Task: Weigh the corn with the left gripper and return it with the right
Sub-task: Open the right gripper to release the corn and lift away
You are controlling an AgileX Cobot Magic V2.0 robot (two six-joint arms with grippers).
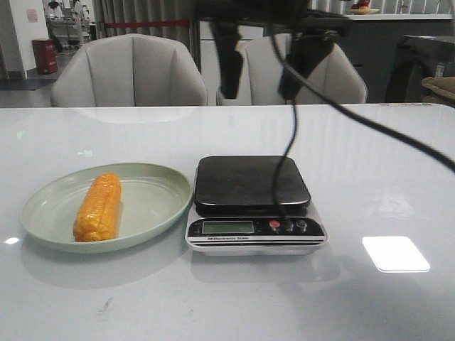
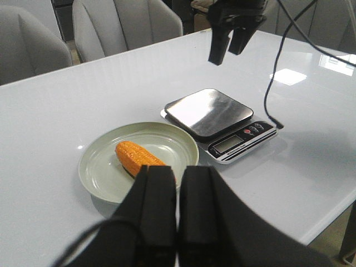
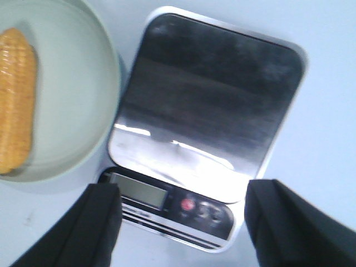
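The orange-yellow corn lies on the pale green plate at the table's front left. It also shows in the left wrist view and the right wrist view. The scale with its dark platform stands just right of the plate, bare on top. My right gripper hangs open and empty high above the scale; its fingers frame the display. My left gripper is shut and empty, raised well above and short of the plate. It is out of the front view.
A black cable hangs from the right arm across the scale's platform. Grey chairs stand behind the table's far edge. The table's near edge is close to the left gripper.
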